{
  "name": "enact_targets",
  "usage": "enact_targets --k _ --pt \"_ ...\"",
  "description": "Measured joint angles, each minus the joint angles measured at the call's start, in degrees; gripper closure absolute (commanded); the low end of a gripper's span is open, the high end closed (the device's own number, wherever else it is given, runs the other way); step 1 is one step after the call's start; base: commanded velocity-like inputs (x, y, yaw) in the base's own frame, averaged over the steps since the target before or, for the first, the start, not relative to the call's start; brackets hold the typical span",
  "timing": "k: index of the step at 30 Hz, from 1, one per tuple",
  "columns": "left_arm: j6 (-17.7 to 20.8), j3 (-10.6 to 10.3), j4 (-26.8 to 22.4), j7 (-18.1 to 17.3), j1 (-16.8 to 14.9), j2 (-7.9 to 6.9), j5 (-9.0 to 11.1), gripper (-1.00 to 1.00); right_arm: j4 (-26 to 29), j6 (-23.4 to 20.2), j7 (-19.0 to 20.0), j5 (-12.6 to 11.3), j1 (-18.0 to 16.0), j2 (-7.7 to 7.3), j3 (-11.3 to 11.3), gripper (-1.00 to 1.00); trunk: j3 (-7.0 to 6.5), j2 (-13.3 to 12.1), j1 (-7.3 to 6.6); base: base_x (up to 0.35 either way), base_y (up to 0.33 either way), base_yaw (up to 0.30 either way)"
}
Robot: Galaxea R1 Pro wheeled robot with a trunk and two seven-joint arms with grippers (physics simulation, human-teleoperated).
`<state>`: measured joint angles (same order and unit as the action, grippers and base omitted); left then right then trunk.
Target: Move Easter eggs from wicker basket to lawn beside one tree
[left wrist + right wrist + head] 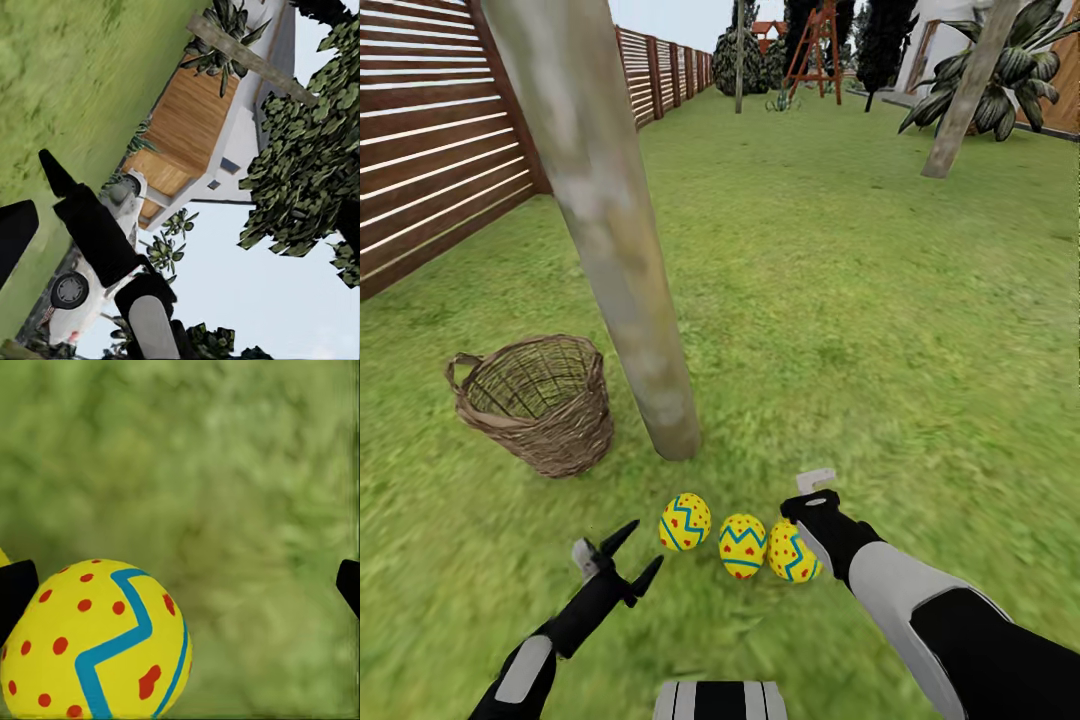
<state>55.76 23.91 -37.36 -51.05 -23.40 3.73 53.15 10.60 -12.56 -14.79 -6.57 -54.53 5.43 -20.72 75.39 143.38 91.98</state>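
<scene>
The right gripper [807, 512] hangs spread wide over the nearest yellow zigzag-banded Easter egg [94, 641], gripping nothing; the left gripper [630, 555] is likewise open and empty. All three eggs lie in a row on the bright green lawn [840, 330] beside the foot of the pale mottled tree trunk [630, 300]. The woven brown wicker basket [538, 402], near the trunk, looks empty (apparently placement is finished). Next: lift the arm clear without nudging an egg.
</scene>
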Motion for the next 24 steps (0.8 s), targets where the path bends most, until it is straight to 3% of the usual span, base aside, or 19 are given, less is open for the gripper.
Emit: enact_targets --k 1,3,4,5,7,9,12,15,18,22,24 --pt "0.0 -1.0 0.3 3.1 0.1 -0.82 0.0 -1.00 -0.9 0.0 0.1 0.0 0.1 -0.63 0.0 -1.00 -0.22 0.0 -0.02 0.000 0.000 0.000" --pt "0.0 -1.5 0.8 5.9 0.5 -3.47 -0.1 -1.00 -4.4 0.1 1.0 0.0 0.6 -1.80 0.0 -1.00 -0.66 0.0 -0.07 0.000 0.000 0.000" --pt "-0.4 -1.6 0.7 7.3 0.7 -4.38 -0.5 -1.00 -5.9 0.2 3.5 0.1 0.7 -2.95 0.1 -1.00 -0.88 -0.1 -0.10 0.000 0.000 0.000" --pt "-0.8 -1.6 0.7 8.0 0.9 -5.15 -2.4 -1.00 -6.7 0.2 7.4 0.0 0.8 -4.13 0.0 -1.00 -1.11 -0.1 -0.13 0.000 0.000 0.000" --pt "-2.1 -1.5 0.4 8.1 1.2 -5.69 -9.4 -1.00 -7.7 0.6 12.8 0.0 2.4 -5.23 0.1 -1.00 -1.54 -0.1 -0.18 0.000 0.000 0.000" --pt "-3.9 -1.5 0.5 8.0 1.4 -5.91 -12.2 -1.00 -8.1 0.8 14.0 0.0 3.6 -5.78 0.0 -1.00 -1.99 -0.1 -0.23 0.000 0.000 0.000" --pt "-7.8 -1.5 1.5 8.0 2.4 -7.29 -12.9 -1.00 -8.2 0.9 14.2 0.2 6.2 -6.56 0.0 -1.00 -2.64 -0.2 -0.35 0.000 0.000 0.000" --pt "-13.8 -1.4 4.2 8.3 3.8 -10.22 -13.1 -1.00 -8.2 1.4 14.2 0.2 8.7 -6.84 0.0 -1.00 -3.18 -1.4 -1.00 0.000 0.000 0.000" --pt "-19.4 -1.4 8.4 8.4 3.8 -12.48 -13.2 -1.00 -9.1 5.8 14.4 -0.1 10.3 -8.03 0.0 -1.00 -3.72 -2.6 -1.66 0.000 0.000 0.000" --pt "-26.1 -1.6 12.0 12.2 3.8 -12.58 -13.4 -1.00 -9.8 6.5 17.1 0.1 13.2 -8.46 -0.1 -1.00 -4.44 -4.2 -2.54 0.000 0.000 0.000" --pt "-27.0 -1.7 12.4 13.0 3.8 -12.49 -13.5 -1.00 -9.8 8.9 18.2 0.1 14.5 -8.42 -0.1 -1.00 -4.80 -5.0 -2.98 0.000 0.000 0.000"
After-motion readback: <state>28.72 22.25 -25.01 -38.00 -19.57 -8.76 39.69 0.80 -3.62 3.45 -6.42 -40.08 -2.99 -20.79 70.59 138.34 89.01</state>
